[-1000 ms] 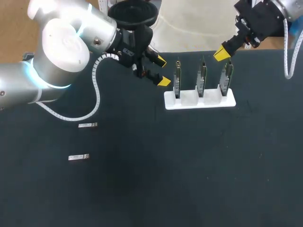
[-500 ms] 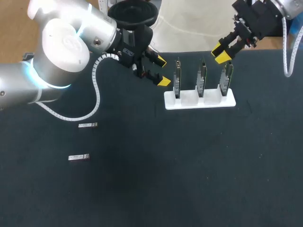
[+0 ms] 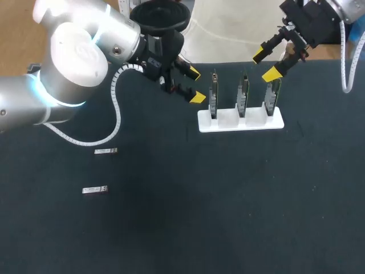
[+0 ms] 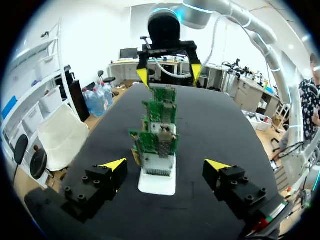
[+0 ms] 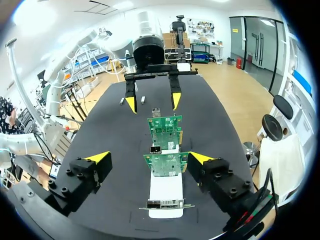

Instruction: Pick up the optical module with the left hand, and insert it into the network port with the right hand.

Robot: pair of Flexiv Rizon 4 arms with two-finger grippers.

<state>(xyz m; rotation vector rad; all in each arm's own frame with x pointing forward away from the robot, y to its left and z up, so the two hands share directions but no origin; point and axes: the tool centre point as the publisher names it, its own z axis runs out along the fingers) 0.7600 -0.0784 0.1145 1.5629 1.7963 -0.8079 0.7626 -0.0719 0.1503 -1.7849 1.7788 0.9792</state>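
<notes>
Black table mat [image 3: 228, 228] carries everything. Nearest the robot, two modules are laid flat on it: the nearer optical module [image 3: 94, 189] and the farther optical module [image 3: 105, 151], one just beyond the other, neither touched. Both are well apart from the left gripper [image 3: 195, 85], behind it and on the side away from where its fingers point. Neither is seen ahead of the fingers in the left wrist view. Pick is judged not yet begun.

Left gripper is spread wide, nothing held. It is held above the mat with its fingers aimed at the white holder [image 3: 256, 124], which sits just ahead of it, centred between the two finger lines. Pose is judged a waiting one, not a grasp approach, since the modules lie behind it.

Three green network cards are stood upright on edge in the holder, in a row: first card [image 3: 214, 96] closest to the left gripper, then middle card [image 3: 243, 94], then last card [image 3: 274, 91] closest to the right gripper. Upright mounting is presumably chosen so the ports can be reached from the side. A metal cage [image 4: 159, 161] on the upper part of the first card is taken to be a port; not certain.

Right gripper [image 3: 264, 64] is spread too, empty, hung at the far end of the row, just above and beside the last card, facing the left gripper along the row. It is judged to be staged near the ports for handover and insertion.

Next needed: left gripper brought back and lowered over a module, long sides between the fingers.
</notes>
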